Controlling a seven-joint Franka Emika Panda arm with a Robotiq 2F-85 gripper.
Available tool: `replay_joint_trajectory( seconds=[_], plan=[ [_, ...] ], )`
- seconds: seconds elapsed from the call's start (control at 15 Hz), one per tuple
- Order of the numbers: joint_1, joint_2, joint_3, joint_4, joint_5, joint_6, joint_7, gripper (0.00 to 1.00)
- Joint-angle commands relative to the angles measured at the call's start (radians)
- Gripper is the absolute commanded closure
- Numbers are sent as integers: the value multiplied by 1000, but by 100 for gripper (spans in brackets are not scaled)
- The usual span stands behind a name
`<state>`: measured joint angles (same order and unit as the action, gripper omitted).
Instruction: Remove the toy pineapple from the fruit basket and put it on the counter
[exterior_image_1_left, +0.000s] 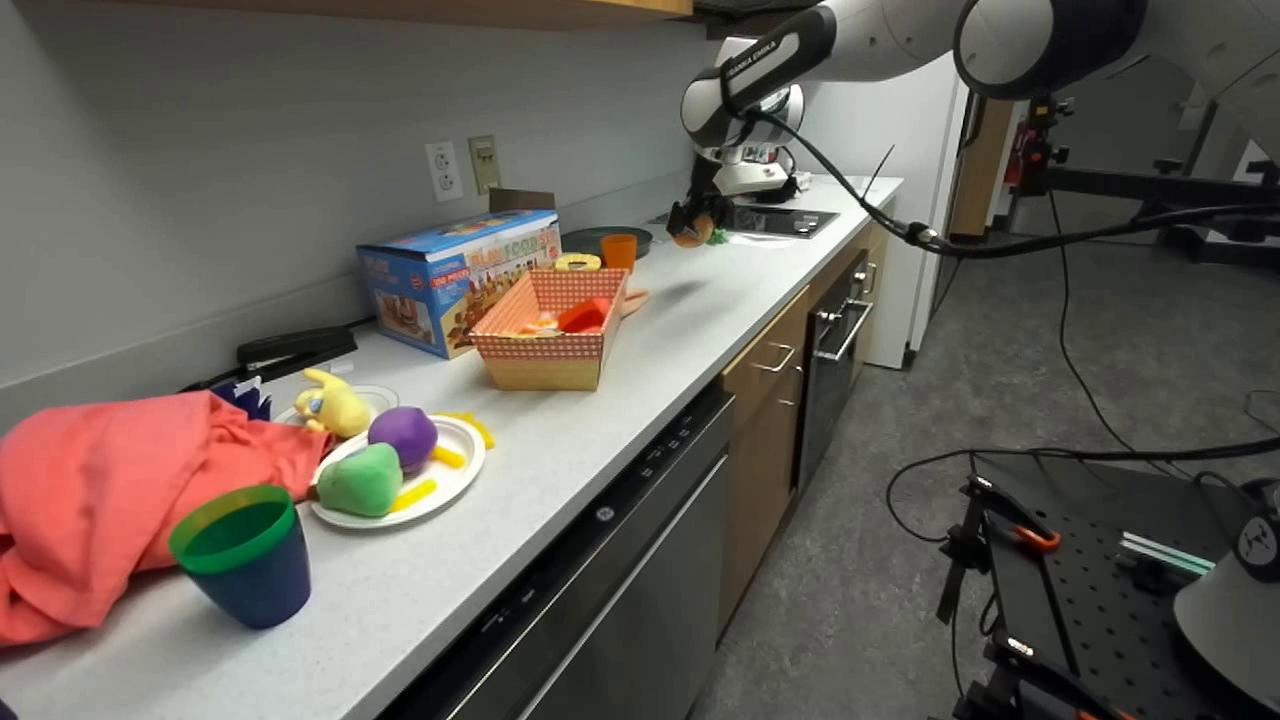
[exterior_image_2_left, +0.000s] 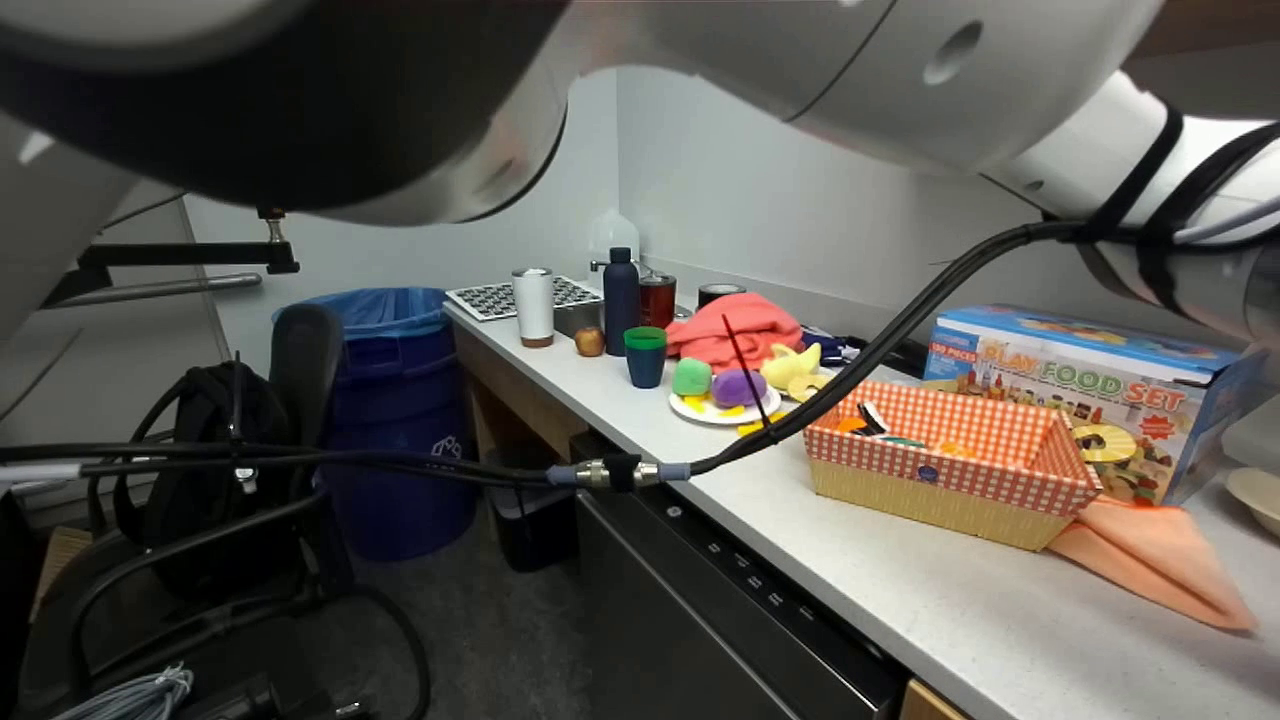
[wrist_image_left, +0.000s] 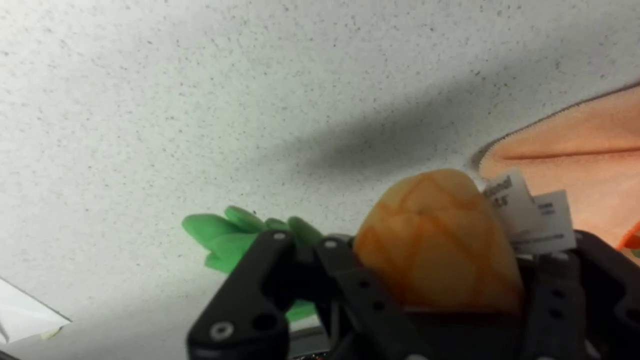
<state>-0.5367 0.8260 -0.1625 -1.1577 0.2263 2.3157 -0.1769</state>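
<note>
The toy pineapple, orange-yellow with green leaves, is between my gripper's fingers in the wrist view (wrist_image_left: 440, 235). My gripper (wrist_image_left: 447, 255) is shut on it, with the leaves to the left and a white tag to the right. In an exterior view, my gripper (exterior_image_1_left: 697, 212) holds the pineapple (exterior_image_1_left: 692, 234) over the far part of the counter (exterior_image_1_left: 560, 450), beyond the basket. Its shadow lies apart from it on the counter. The fruit basket (exterior_image_1_left: 545, 374), tan with red-checked lining, also shows in an exterior view (exterior_image_2_left: 930, 497) with several toys inside. Gripper and pineapple are out of that view.
A blue play food box (exterior_image_1_left: 460, 275) stands behind the basket. An orange cup (exterior_image_1_left: 619, 251), a dark plate (exterior_image_1_left: 585, 240) and an orange cloth (exterior_image_2_left: 1160, 560) lie near it. A cooktop (exterior_image_1_left: 775, 220) is farther along. A pale plate (exterior_image_1_left: 465, 480) holds toy fruits.
</note>
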Motion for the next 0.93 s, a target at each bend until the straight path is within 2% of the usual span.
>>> replay_joint_trajectory(
  seconds=[0.0,0.27,0.33,0.4,0.53,0.87],
  plan=[
    [14,18,-2,-22,-3,38,9,100],
    [20,23,-6,-72,-4,58,7,100],
    [20,20,-7,-85,-5,62,7,77],
    [21,17,-8,-99,-4,68,12,74],
    [22,9,-9,-127,-6,80,9,60],
    [19,-34,-6,-206,-5,106,-15,20]
  ],
)
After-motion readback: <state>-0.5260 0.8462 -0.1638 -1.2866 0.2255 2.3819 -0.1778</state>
